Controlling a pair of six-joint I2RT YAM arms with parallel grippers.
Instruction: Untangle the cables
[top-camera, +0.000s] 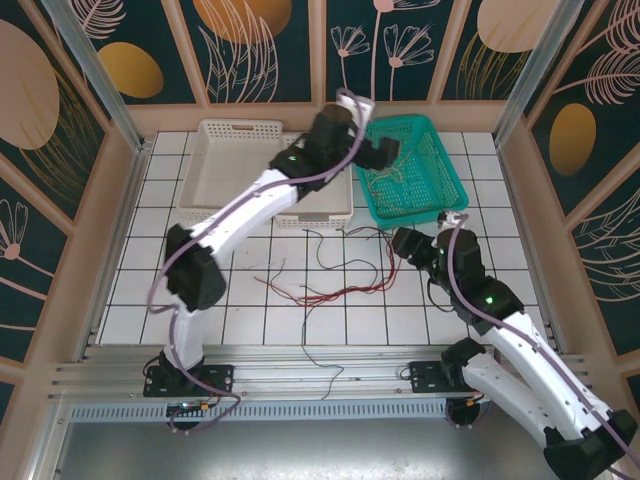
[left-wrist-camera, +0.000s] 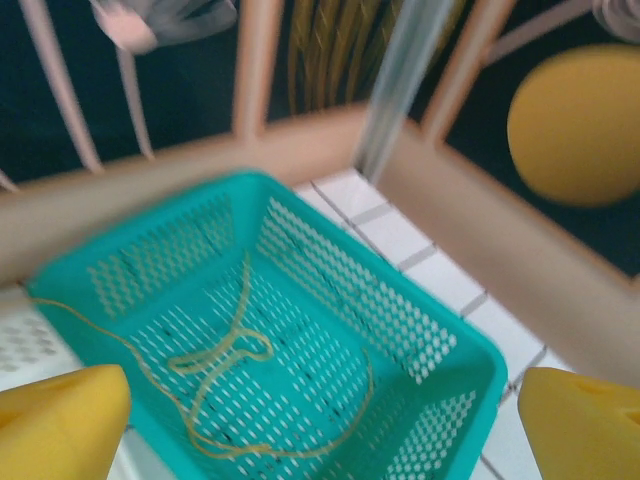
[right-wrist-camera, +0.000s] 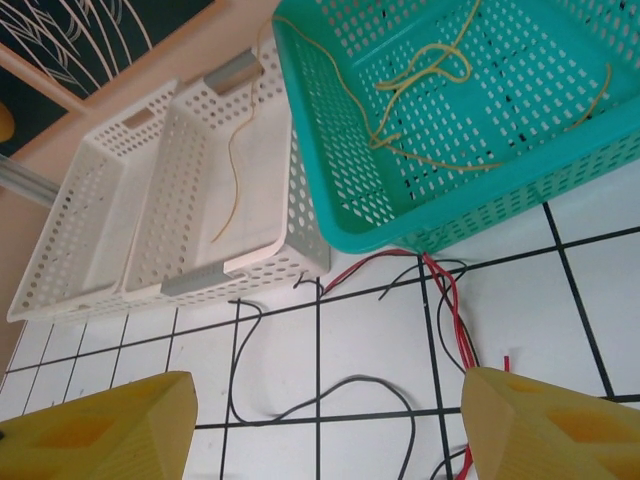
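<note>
While the left gripper (left-wrist-camera: 320, 420) hangs wide open over the teal basket (top-camera: 448, 190) holding yellow cables (left-wrist-camera: 225, 355), the right gripper (right-wrist-camera: 325, 425), parted and empty, hovers above red cables (top-camera: 335, 292) and black cables (right-wrist-camera: 335, 390) on the tiles.

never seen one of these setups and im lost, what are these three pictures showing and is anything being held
These are two robot arms bolted at the near edge of a tiled table, each ending in a two-finger pincer with yellow fingertips.

The overhead picture looks down from above and behind the arms. The other two come from small cameras on each wrist, so the yellow shapes at their bottom corners are that arm's own fingertips.

The left pincer hangs open over a teal basket, which holds a curled yellow-olive wire. One strand trails over the rim into the white basket beside it.

The right pincer is open above the tiles, where thin red wires and black wires lie loosely crossed.

Neither pincer holds anything.
</note>
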